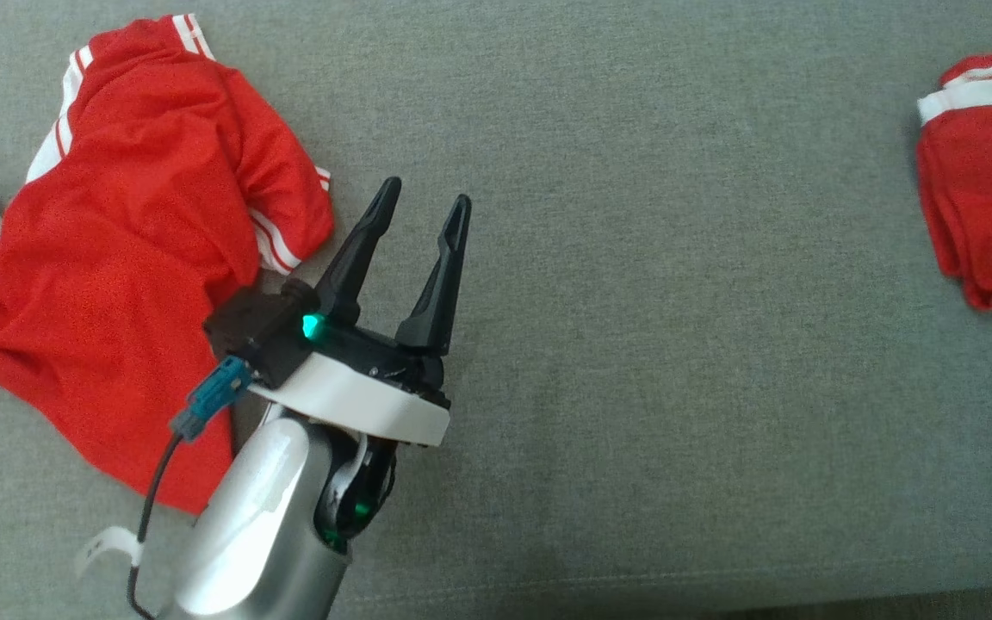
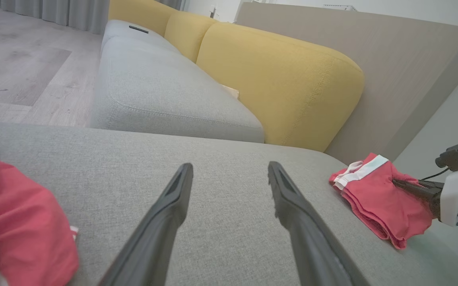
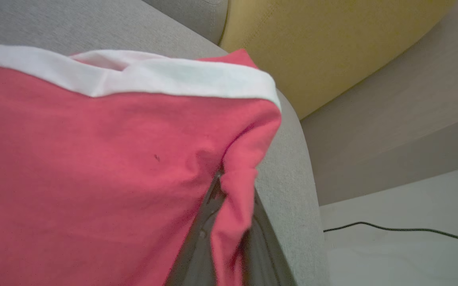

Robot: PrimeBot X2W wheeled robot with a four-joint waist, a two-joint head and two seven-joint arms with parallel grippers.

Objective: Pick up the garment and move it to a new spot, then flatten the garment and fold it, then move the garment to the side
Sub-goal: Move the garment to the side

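A folded red garment with a white band lies at the right end of the grey sofa seat, near its edge. My right gripper is shut on a fold of this garment. The left wrist view shows that right gripper reaching into the folded garment from the right. My left gripper hovers open over bare seat, with nothing between its fingers. Just to its left lies a second, crumpled red garment with white stripes.
Yellow back cushions run along the far side of the sofa. Beyond the seat's right end a pale wall stands behind a dark cable. The seat's front edge runs along the bottom of the head view. Wide grey seat separates the two garments.
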